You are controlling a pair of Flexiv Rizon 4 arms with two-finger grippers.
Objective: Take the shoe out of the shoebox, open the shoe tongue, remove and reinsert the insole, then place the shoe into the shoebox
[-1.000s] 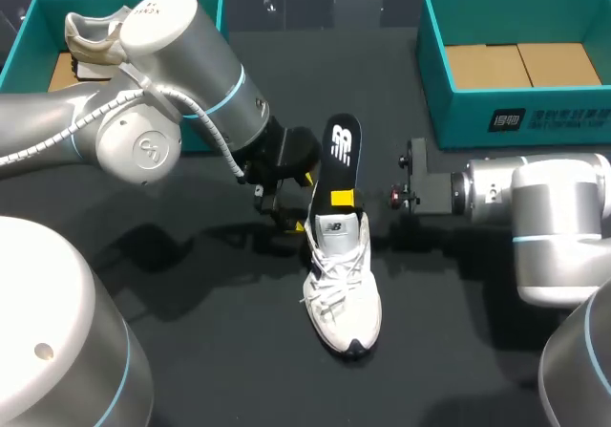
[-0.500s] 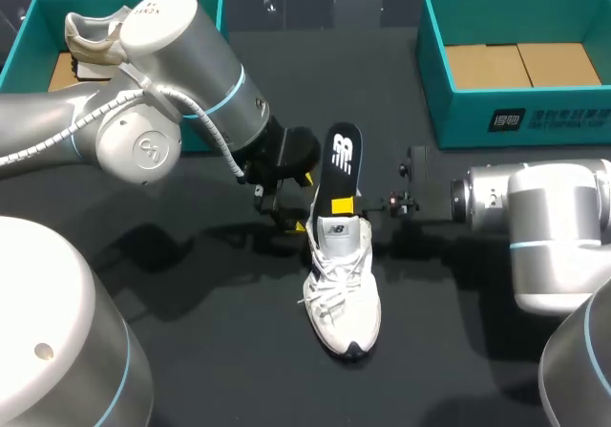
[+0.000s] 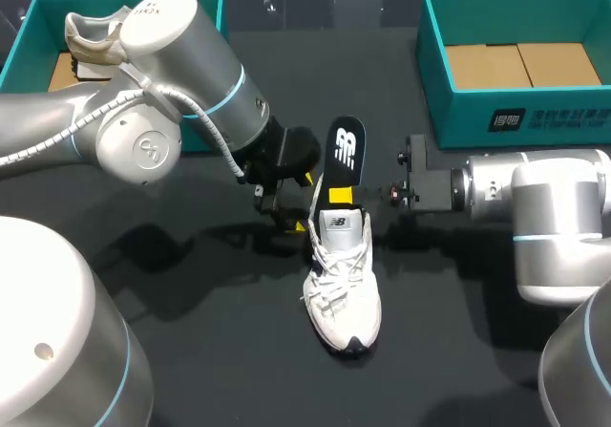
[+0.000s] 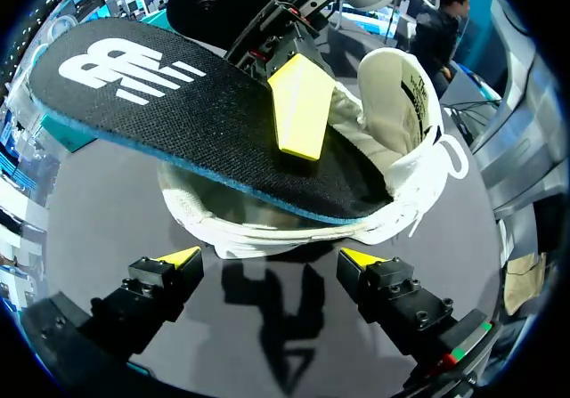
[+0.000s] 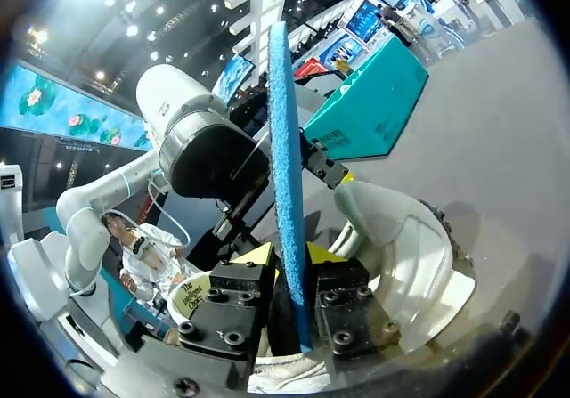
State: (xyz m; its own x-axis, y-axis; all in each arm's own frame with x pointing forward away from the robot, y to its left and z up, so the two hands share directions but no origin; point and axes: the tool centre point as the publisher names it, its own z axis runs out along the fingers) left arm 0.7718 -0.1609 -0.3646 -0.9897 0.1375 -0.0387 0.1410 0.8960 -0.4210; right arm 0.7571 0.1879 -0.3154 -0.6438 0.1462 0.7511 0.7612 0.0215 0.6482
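Shoe (image 3: 342, 284) out on surface (image 3: 239, 351); right hand (image 5: 289, 257) part open around half-seated insole (image 3: 346, 148), left hand (image 4: 272, 257) wide at its nine o'clock; boxing remains.

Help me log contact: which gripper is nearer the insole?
Right. The right gripper is part open around the insole; the left gripper hangs open beside the shoe, not touching the insole.

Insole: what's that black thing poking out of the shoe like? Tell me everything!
The insole is long and flat, with a black fabric-looking top bearing a white logo and a blue foam-like edge. One end sits inside the white shoe; the logo end sticks out past the heel, tilted up. The right gripper is part open around it.
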